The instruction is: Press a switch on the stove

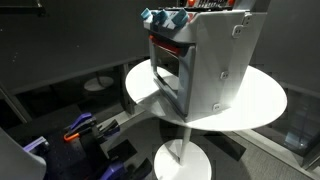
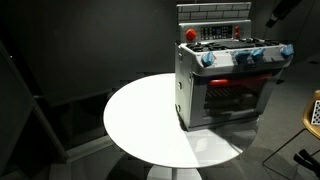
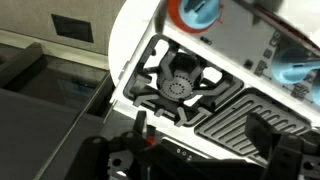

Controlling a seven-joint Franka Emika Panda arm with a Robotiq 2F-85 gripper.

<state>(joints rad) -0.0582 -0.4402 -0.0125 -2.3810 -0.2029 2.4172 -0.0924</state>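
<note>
The silver-grey toy stove (image 1: 215, 60) stands on a round white table, with its oven door, red strip and blue and red knobs showing in both exterior views (image 2: 225, 95). In the wrist view I look down on the stove top (image 3: 235, 45). It has a black burner grate (image 3: 180, 88), a ribbed griddle plate (image 3: 240, 115) and blue knobs (image 3: 200, 10). My gripper (image 3: 200, 135) is open and empty, its two dark fingers hovering just above the stove top, apart from the knobs. In an exterior view the gripper (image 1: 205, 6) is at the stove's top edge.
The round white table (image 2: 140, 115) on a pedestal base (image 1: 180, 160) bears only the stove, near one edge. Blue and orange items (image 1: 80, 128) are on the robot's dark platform. A wooden object (image 2: 313, 110) stands at the frame edge.
</note>
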